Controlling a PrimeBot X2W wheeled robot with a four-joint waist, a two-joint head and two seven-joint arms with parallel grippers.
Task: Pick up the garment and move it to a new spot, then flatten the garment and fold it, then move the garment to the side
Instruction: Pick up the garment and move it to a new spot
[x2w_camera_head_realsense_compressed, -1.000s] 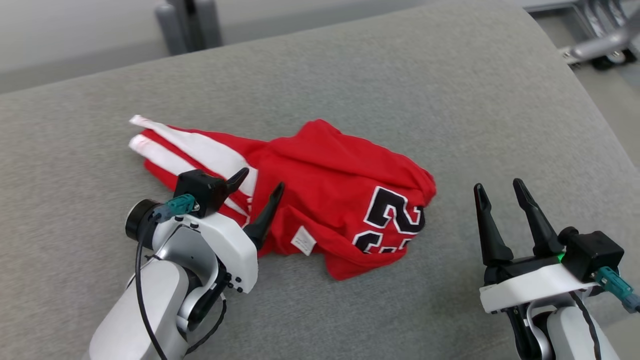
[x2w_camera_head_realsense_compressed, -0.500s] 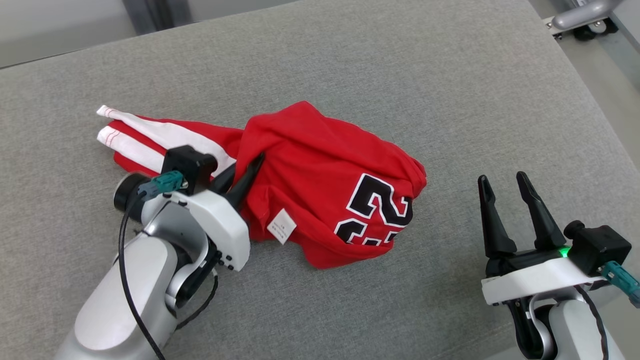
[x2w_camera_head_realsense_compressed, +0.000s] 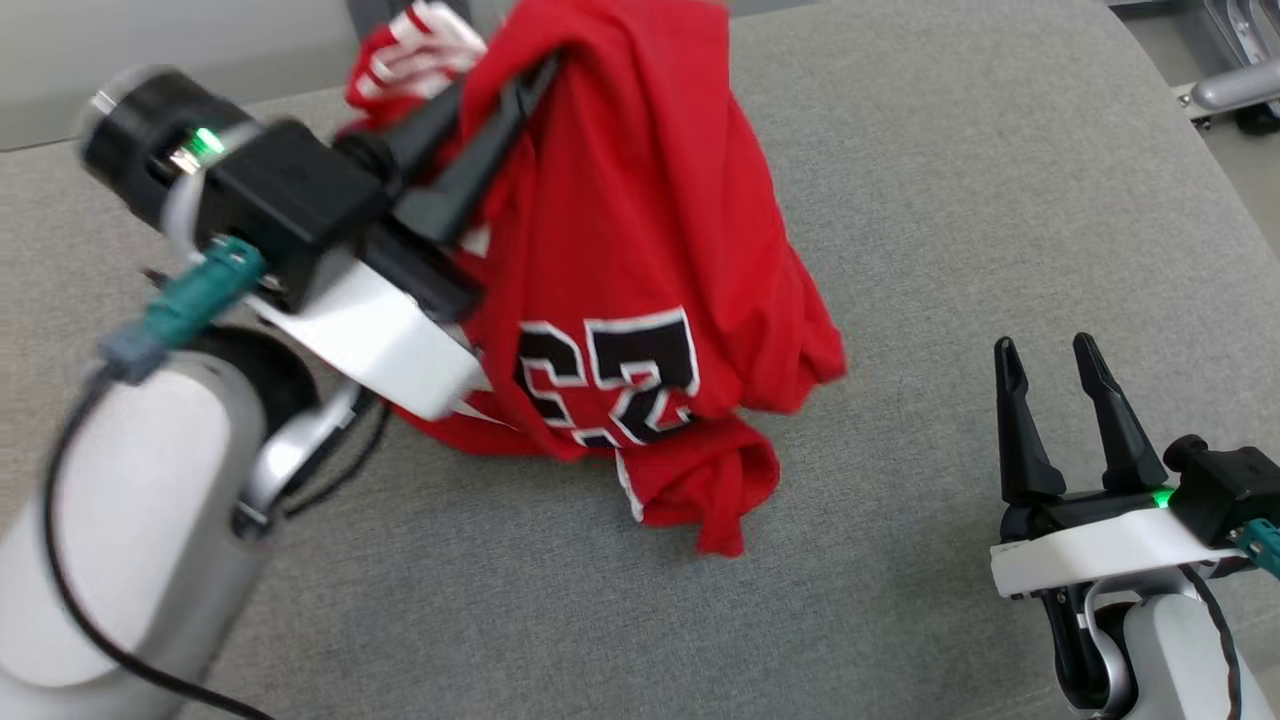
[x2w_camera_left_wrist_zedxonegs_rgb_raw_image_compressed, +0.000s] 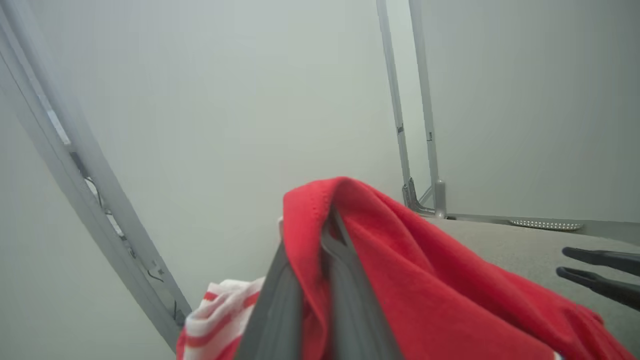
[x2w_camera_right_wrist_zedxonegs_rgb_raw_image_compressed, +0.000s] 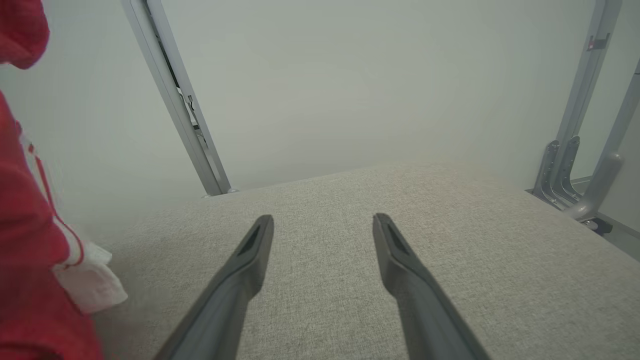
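Observation:
The garment (x2w_camera_head_realsense_compressed: 640, 250) is a red jersey with white stripes and black-and-white numbers. It hangs in the air from my left gripper (x2w_camera_head_realsense_compressed: 535, 75), which is shut on a fold of its red cloth; the lower hem still touches the grey cushion (x2w_camera_head_realsense_compressed: 950, 180). In the left wrist view the red garment (x2w_camera_left_wrist_zedxonegs_rgb_raw_image_compressed: 400, 260) drapes over my closed fingers (x2w_camera_left_wrist_zedxonegs_rgb_raw_image_compressed: 280, 295). My right gripper (x2w_camera_head_realsense_compressed: 1050, 355) stands open at the lower right, apart from the cloth, with nothing between its fingers (x2w_camera_right_wrist_zedxonegs_rgb_raw_image_compressed: 240, 270). The red garment (x2w_camera_right_wrist_zedxonegs_rgb_raw_image_compressed: 25, 240) shows at the left edge of the right wrist view.
The grey cushion's far edge meets a pale wall (x2w_camera_right_wrist_zedxonegs_rgb_raw_image_compressed: 320, 75) with grey metal frame posts (x2w_camera_right_wrist_zedxonegs_rgb_raw_image_compressed: 175, 95). More metal legs (x2w_camera_head_realsense_compressed: 1235, 85) stand off the cushion's right corner. Bare cushion surface (x2w_camera_right_wrist_zedxonegs_rgb_raw_image_compressed: 450, 210) lies ahead of the right gripper.
My left gripper closed on the garment and lifted it up off the cushion, so it now hangs. The right gripper stayed open in place. The head camera shifted slightly.

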